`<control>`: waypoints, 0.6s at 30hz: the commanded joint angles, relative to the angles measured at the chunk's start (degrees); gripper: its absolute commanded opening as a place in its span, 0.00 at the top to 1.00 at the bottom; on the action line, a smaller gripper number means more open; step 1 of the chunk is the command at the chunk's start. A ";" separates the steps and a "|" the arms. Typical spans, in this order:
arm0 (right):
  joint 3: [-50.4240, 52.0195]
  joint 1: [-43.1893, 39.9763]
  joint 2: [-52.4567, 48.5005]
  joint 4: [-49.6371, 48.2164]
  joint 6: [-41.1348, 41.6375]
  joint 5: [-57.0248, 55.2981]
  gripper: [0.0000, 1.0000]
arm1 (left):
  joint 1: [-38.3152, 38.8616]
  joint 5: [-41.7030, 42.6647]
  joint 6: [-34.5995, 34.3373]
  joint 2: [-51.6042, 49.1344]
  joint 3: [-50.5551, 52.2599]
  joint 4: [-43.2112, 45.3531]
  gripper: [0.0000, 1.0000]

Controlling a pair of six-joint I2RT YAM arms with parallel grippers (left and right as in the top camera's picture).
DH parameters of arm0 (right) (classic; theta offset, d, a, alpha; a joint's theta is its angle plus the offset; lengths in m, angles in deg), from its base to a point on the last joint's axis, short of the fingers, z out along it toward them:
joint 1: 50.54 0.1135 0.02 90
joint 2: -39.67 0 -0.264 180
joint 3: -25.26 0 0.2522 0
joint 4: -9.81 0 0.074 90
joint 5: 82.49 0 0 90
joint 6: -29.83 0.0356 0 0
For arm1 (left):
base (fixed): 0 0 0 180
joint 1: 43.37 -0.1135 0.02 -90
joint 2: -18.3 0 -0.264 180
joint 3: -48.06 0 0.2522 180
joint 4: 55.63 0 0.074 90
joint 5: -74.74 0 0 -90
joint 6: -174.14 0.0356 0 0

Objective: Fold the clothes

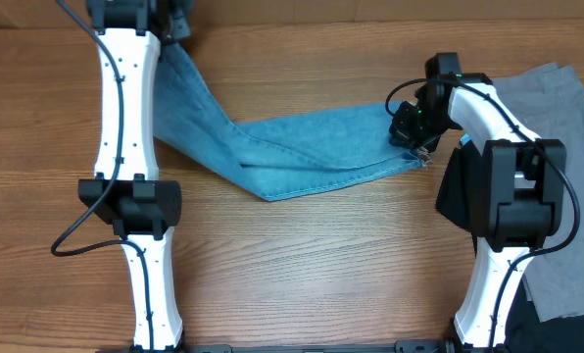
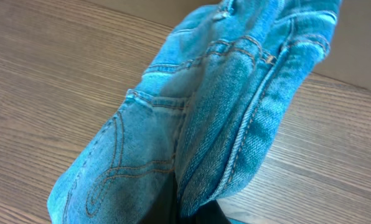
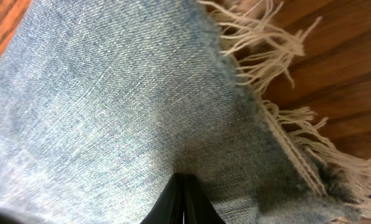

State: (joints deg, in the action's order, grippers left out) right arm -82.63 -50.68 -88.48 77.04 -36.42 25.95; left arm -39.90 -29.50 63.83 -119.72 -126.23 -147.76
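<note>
Jeans (image 1: 302,147) lie only partly on table (image 1: 321,265): left gripper (image 1: 174,27) clamps waist end, held up, right gripper (image 1: 417,135) pinches frayed hem (fringe clear in wrist view); both jaws narrow.

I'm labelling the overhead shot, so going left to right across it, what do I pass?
Left arm → jeans → right gripper → grey garment.
</note>
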 commanded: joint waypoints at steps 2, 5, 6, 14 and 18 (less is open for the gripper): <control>4.15 -5.44 -3.91 1.20 0.00 -7.91 0.96 | -0.87 -3.30 0.76 1.99 -0.74 -0.87 0.96; 4.15 -7.80 -3.91 1.29 0.02 -7.87 0.96 | -2.69 -3.32 0.57 4.35 -0.79 -3.34 0.96; 4.15 -8.35 -3.91 1.42 0.00 -7.87 0.96 | -3.78 -3.32 0.07 5.20 -0.79 -4.33 0.96; 4.15 -8.57 -3.91 1.38 -0.87 -7.87 0.96 | -16.48 1.31 -9.07 5.99 -0.76 -16.02 0.96; 4.15 -7.76 -3.91 1.25 -0.85 -7.87 0.96 | -21.24 2.38 -8.81 4.63 0.17 -18.45 0.96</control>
State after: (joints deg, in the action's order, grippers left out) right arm -81.80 -58.41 -88.35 78.02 -36.69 28.97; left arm -56.78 -25.06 56.66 -116.76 -126.12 -166.47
